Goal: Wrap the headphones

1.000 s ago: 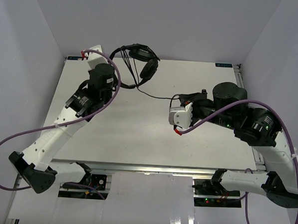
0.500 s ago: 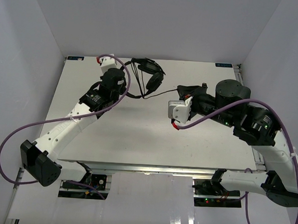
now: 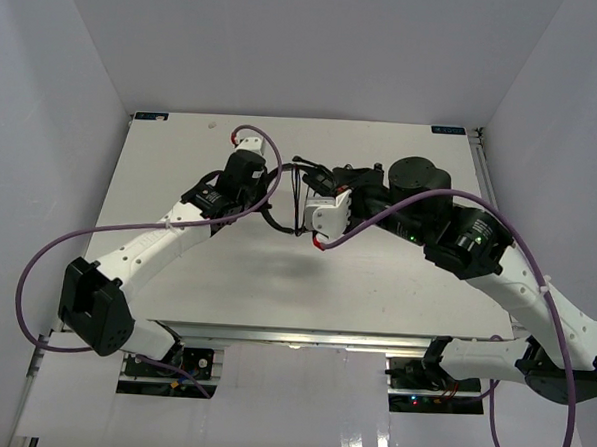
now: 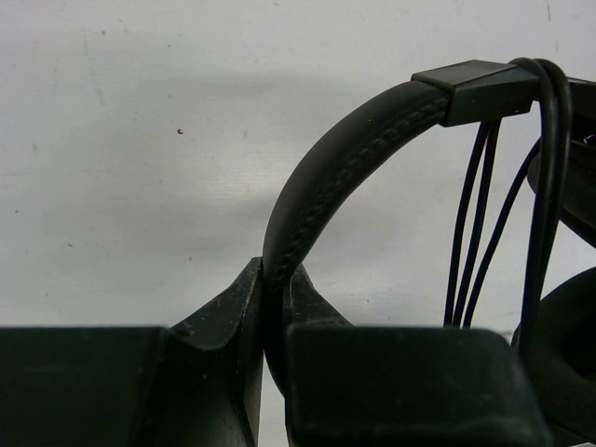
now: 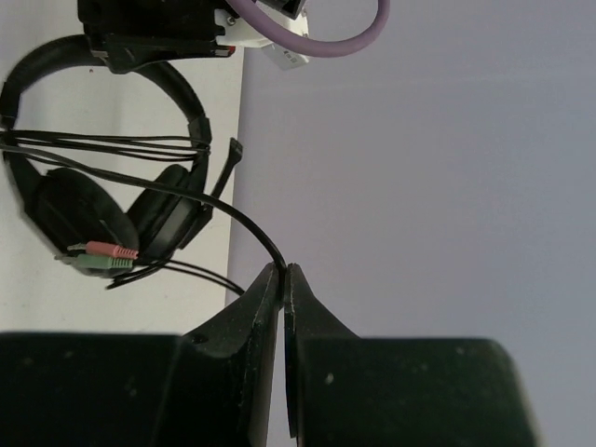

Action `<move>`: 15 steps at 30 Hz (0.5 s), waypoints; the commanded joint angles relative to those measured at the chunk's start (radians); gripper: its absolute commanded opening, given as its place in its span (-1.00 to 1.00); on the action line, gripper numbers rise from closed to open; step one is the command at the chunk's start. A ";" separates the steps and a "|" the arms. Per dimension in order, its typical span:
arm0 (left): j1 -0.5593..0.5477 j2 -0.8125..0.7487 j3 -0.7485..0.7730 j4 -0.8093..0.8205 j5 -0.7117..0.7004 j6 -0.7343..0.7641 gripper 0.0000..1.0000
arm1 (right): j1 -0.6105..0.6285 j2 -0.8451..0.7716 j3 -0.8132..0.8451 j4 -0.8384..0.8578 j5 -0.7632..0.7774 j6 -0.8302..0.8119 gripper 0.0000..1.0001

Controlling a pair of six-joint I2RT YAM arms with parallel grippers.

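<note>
We've swung both arms inward: left pincer [image 4: 276, 279] clamped on headband [image 4: 335, 177], right pincer [image 5: 282, 275] clamped on cable [image 5: 233, 219], likely wrapping another loop.

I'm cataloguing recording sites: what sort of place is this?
Most likely a robotics lab test cell: a white table boxed in by plain pale walls, a left arm and a right arm bolted at its near edge, purple cables trailing from them.

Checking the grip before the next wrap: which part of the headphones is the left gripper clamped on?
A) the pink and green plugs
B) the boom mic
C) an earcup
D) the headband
D: the left wrist view shows the left gripper shut on the stitched headband, while the right gripper pinches the thin cable.
</note>
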 commanded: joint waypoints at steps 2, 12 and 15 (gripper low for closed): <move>0.002 -0.068 -0.038 0.032 0.158 0.098 -1.00 | -0.003 -0.004 -0.046 0.198 0.097 -0.092 -0.85; -0.002 -0.167 -0.163 0.053 0.466 0.288 -1.00 | -0.034 0.030 -0.078 0.225 0.095 -0.165 -0.85; -0.003 -0.181 -0.174 0.050 0.500 0.320 -1.00 | -0.040 0.037 -0.093 0.237 0.096 -0.195 -0.85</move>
